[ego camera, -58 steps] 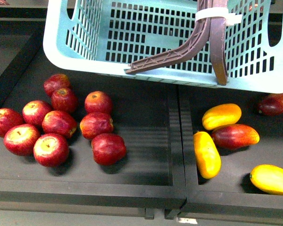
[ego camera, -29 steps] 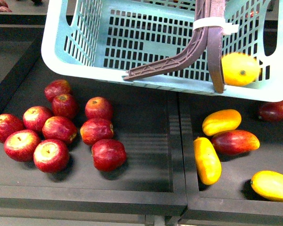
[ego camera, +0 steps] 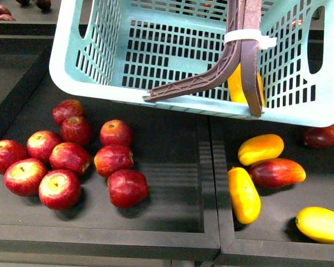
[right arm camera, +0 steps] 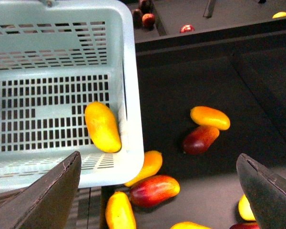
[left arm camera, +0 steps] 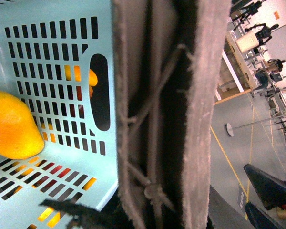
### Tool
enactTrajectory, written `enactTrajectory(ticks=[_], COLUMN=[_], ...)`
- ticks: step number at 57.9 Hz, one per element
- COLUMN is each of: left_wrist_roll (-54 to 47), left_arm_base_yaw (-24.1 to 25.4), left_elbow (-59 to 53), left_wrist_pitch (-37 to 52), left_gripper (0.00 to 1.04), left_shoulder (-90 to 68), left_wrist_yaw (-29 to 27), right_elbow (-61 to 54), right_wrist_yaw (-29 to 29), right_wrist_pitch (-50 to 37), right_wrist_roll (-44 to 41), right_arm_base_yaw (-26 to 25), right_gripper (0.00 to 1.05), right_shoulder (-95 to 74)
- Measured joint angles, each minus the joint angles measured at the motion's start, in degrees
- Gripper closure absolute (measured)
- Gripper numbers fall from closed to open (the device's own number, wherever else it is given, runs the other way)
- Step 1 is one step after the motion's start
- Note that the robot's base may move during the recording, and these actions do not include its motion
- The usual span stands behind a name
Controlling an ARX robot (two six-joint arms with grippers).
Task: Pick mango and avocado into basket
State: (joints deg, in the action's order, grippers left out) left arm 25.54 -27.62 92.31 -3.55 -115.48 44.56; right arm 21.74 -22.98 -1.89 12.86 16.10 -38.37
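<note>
The light teal basket (ego camera: 61,61) hangs tilted over the black fruit trays. My left gripper is shut on its two brown-grey handles (left arm camera: 152,119), which fill the left wrist view and hide the fingers. One yellow-orange mango (right arm camera: 103,127) lies on the basket floor against a side wall. It also shows as the mango (ego camera: 236,83) partly behind the handles (ego camera: 242,33), and as the mango (left arm camera: 12,126) beside the basket wall (left arm camera: 52,57). My right gripper (right arm camera: 159,195) is open and empty, above the basket's corner (right arm camera: 128,157) and the loose mangoes. The avocado is out of view.
Loose yellow mangoes (ego camera: 260,149) (ego camera: 244,194) (ego camera: 322,225) and a red-blushed one (ego camera: 276,172) lie in the right tray under the basket. Several red apples (ego camera: 72,158) fill the left tray. A raised divider (ego camera: 211,183) separates the trays.
A second ago no mango showed in the basket. Half a second ago one sat right of the handles. It now lies further left, behind them. The basket has shifted slightly.
</note>
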Motion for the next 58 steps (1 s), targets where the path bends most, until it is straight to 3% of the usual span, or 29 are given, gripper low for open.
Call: enactTrajectory(ticks=[58], left_wrist_roll=[0.2], left_arm_base_yaw=[-0.7], left_elbow=[0.0], left_wrist_pitch=[0.0], left_gripper=[0.91], left_shoulder=[0.0], left_wrist_yaw=[0.5], right_elbow=[0.0], right_wrist_yaw=[-0.2], right_wrist_pitch=[0.1], right_wrist_roll=[0.0], right_arm_base_yaw=[0.2], right_gripper=[0.09], right_shoulder=[0.5])
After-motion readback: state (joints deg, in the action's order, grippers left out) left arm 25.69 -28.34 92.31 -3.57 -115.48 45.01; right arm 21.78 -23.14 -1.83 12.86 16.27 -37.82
